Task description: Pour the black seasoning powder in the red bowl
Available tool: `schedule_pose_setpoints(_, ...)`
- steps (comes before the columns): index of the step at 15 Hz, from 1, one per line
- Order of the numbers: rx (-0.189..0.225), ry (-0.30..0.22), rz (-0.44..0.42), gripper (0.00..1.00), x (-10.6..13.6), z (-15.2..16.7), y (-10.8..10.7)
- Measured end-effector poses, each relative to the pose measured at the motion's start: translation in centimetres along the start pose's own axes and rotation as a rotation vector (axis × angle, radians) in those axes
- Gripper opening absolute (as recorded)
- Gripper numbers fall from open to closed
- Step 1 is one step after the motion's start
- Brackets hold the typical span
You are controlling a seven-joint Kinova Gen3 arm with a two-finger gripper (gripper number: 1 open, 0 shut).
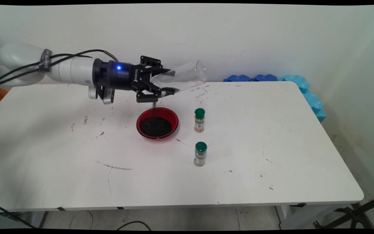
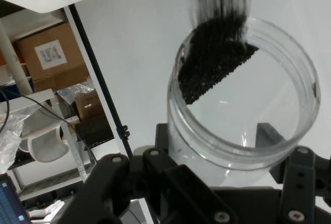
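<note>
My gripper is shut on a clear glass jar, held tipped over with its closed end pointing up and right. A thin stream of black grains falls from the jar's low end, beside the fingers, into a red bowl directly beneath. The bowl holds a dark heap of the same grains. In the hand view the jar sits between the fingers of the gripper, and black grains slide over its rim.
Two small spice bottles with green caps stand right of the bowl, one near it and one closer to the front. Blue foam pieces line the white table's back right corner. Dark specks dot the tabletop.
</note>
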Motion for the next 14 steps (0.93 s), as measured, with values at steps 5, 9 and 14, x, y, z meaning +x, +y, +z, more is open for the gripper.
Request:
schedule_pose_setpoints(5,-0.005,-0.002,-0.002,0.00,0.09,-0.16,0.01)
schedule_pose_setpoints(9,-0.009,-0.004,-0.003,0.00,0.23,-0.20,0.05)
schedule_pose_setpoints(14,-0.014,-0.019,-0.002,0.00,0.03,0.01,0.09)
